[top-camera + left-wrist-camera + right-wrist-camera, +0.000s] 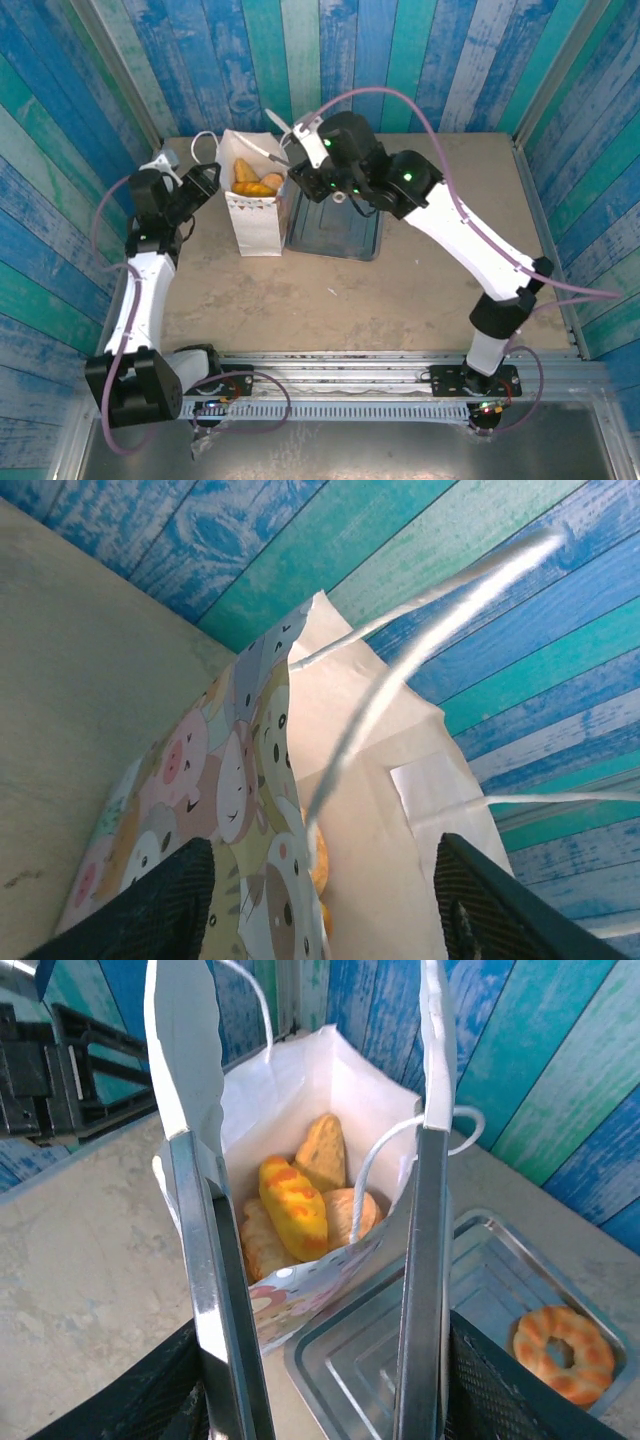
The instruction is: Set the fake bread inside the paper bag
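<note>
Plainly the paper bag [255, 225] stands upright on the desk [400, 280], upper left of centre in the top view. Its mouth is open upward and its long axis is vertical. Several pieces of the fake bread [322, 1150] lie inside it. One ring doughnut [560, 1352] sits on the metal tray [400, 1360], low right in the right wrist view, just beside the bag.

The right gripper [308, 1030] hangs over the bag's mouth, fingers wide apart with nothing between them. The left gripper [330, 905] is spread too, one finger either side of the bag's printed wall at the bottom of its view. Whether it touches the paper is hard to tell from that angle.

The step in hand looks to be fetching the doughnut. To do it well, the right gripper should rise straight up first. A cord handle [400, 1150] loops close to the finger at the frame's right and could snag and tip the bag. Then it should swing over the tray, come down and pinch across one side of the ring.

The doughnut lies flat and round, so no approach angle is favoured. The yellow striped loaf [295, 1205] in the bag runs upper left to lower right.
</note>
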